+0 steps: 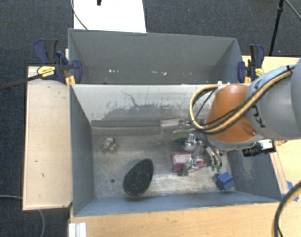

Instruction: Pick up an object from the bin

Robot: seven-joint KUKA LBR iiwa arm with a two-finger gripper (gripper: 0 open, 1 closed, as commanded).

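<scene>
My gripper (194, 158) hangs low in the right half of the bin, below the orange wrist cover. Its tips stand right at a small magenta and white block (180, 161) lying on the bin floor, and one finger seems to touch the block's right side. A teal thing (179, 140) peeks out just behind the gripper, mostly hidden. A small blue block (223, 181) lies to the right of the gripper near the front wall.
A dark oval stone-like thing (138, 177) lies at the front middle of the bin floor. A small crumpled silvery thing (108, 144) sits on the left. A pale flat strip (171, 124) rests along the back wall.
</scene>
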